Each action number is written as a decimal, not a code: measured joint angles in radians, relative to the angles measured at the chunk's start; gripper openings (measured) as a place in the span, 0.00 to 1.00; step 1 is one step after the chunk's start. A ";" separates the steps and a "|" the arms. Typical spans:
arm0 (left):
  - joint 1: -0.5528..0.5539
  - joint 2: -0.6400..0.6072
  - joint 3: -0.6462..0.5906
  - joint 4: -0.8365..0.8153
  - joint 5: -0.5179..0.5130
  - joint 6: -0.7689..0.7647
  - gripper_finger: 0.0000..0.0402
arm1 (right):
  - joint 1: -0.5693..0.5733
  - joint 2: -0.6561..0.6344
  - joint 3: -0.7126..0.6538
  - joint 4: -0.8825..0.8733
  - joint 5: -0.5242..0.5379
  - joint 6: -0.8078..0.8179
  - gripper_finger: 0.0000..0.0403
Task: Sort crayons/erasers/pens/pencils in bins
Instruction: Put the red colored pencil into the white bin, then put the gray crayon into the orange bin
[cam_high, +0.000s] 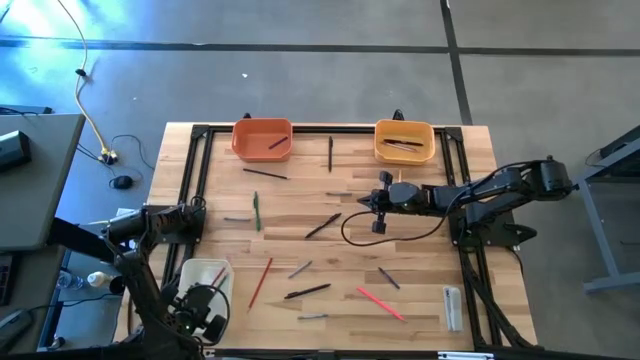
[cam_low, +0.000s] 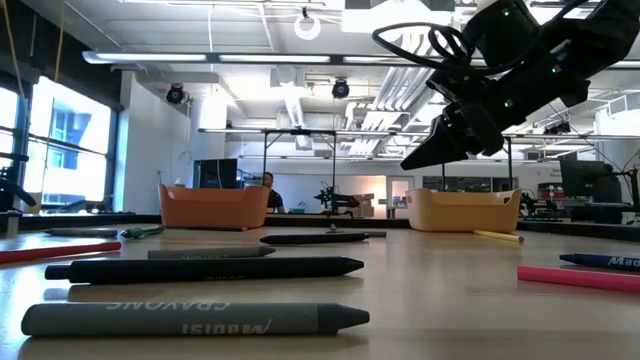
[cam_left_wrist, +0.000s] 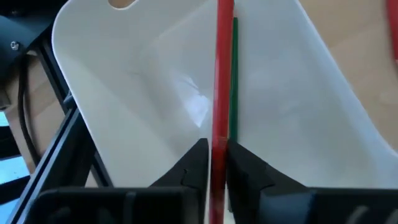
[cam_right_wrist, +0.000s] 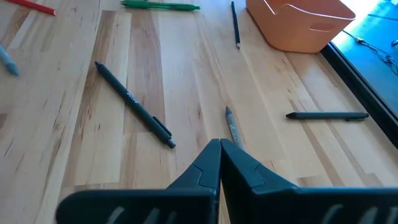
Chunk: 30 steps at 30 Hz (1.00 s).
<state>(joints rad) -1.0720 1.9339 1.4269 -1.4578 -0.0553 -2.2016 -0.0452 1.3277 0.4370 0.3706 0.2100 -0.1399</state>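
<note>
Placing step: left gripper (cam_left_wrist: 216, 163) over white bin (cam_left_wrist: 124, 93), fingers around red pencil (cam_left_wrist: 222, 74) beside green pencil (cam_left_wrist: 234, 81); wider opening likely needed next; right gripper (cam_right_wrist: 219, 155) closed, empty, mid-table.

Three bins (cam_high: 262, 139) are sitting on the counter (cam_high: 420, 290): one orange, one yellow-orange (cam_high: 404, 141), one white (cam_high: 205, 280); two tools, left (cam_left_wrist: 216, 163) and right (cam_right_wrist: 219, 154), are showing
</note>
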 joint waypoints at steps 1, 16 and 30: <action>0.004 0.000 0.000 -0.001 0.006 0.017 0.13 | 0.000 0.000 0.000 0.000 0.000 0.000 0.00; 0.152 -0.129 -0.001 -0.031 -0.267 0.505 0.13 | 0.000 0.000 0.000 0.001 0.000 0.001 0.00; 0.445 -0.489 -0.271 0.392 -0.639 1.378 0.00 | 0.000 0.001 -0.159 0.511 -0.166 -0.097 0.00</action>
<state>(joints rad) -0.6265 1.4449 1.1555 -1.0658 -0.6941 -0.8240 -0.0452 1.3289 0.2777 0.8817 0.0443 -0.2371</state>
